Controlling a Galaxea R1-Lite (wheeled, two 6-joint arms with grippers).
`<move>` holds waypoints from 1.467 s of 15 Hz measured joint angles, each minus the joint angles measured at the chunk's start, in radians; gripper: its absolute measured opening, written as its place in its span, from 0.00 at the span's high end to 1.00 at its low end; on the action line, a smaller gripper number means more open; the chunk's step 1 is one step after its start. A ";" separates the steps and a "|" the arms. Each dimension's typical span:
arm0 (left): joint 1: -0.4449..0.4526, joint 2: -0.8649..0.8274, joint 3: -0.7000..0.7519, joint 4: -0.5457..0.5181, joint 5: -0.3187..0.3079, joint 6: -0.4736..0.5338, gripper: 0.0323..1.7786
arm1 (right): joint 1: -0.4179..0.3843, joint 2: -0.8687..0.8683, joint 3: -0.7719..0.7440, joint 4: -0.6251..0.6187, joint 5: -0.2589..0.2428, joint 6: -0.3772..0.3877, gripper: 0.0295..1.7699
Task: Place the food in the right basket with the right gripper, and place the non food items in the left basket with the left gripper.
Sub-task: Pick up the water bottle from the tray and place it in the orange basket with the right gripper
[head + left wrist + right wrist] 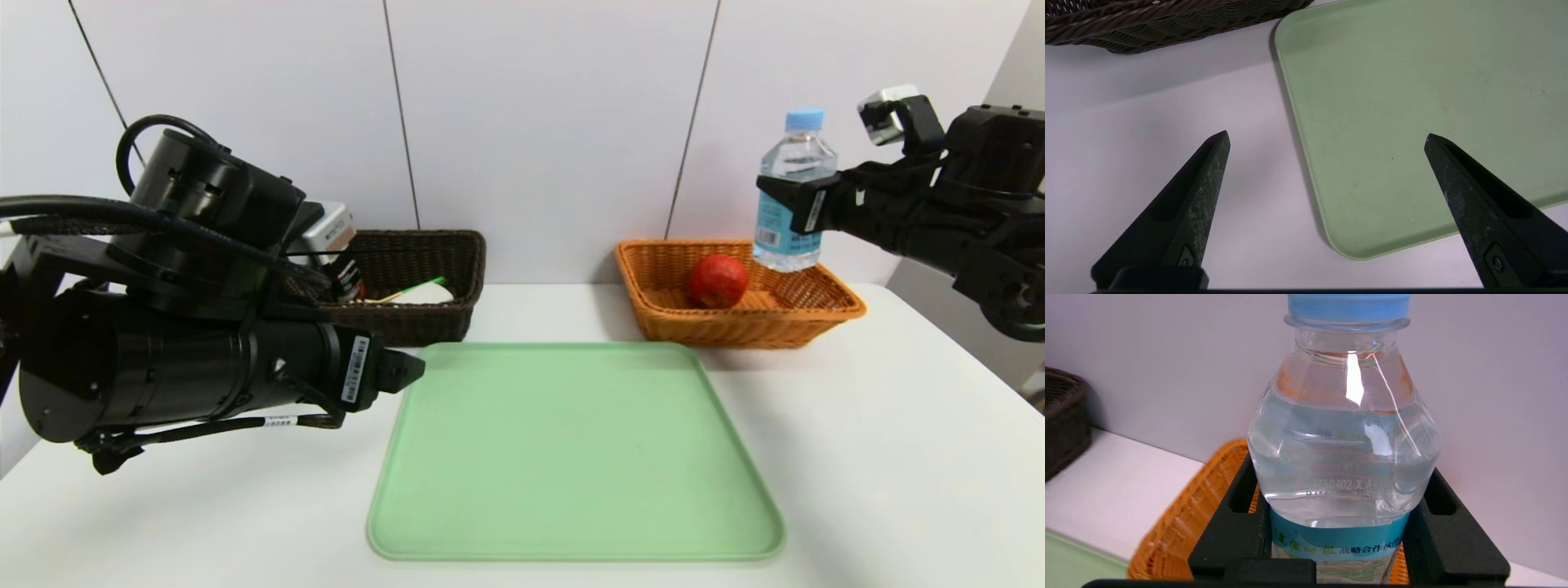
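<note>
My right gripper (788,214) is shut on the small clear water bottle (793,175), gripping it at its blue label. The bottle is upright and hangs over the back right part of the orange right basket (808,314). In the right wrist view both fingers press the bottle (1343,449) above the basket (1180,531). The red apple (718,280) lies inside that basket. The dark brown left basket (457,278) holds the green-handled spoon (420,286) and a white object; my left arm hides part of its inside. My left gripper (408,369) (1327,136) is open and empty, well above the tray's left edge.
A light green tray (571,449) (1412,102) lies bare in the middle of the white table (882,457), in front of both baskets. A white panelled wall stands close behind the baskets. The dark basket's side (1167,24) lies just beyond my left gripper.
</note>
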 joint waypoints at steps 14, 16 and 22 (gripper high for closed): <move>0.000 0.042 0.000 -0.002 0.000 -0.001 0.05 | -0.095 0.168 -0.017 -0.066 -0.013 -0.001 0.54; 0.000 0.050 -0.001 -0.002 0.000 -0.001 0.05 | -0.095 0.197 -0.033 -0.081 -0.013 -0.001 0.54; 0.000 0.074 -0.004 -0.029 0.001 0.000 0.05 | -0.096 0.278 -0.086 -0.086 -0.013 -0.003 0.54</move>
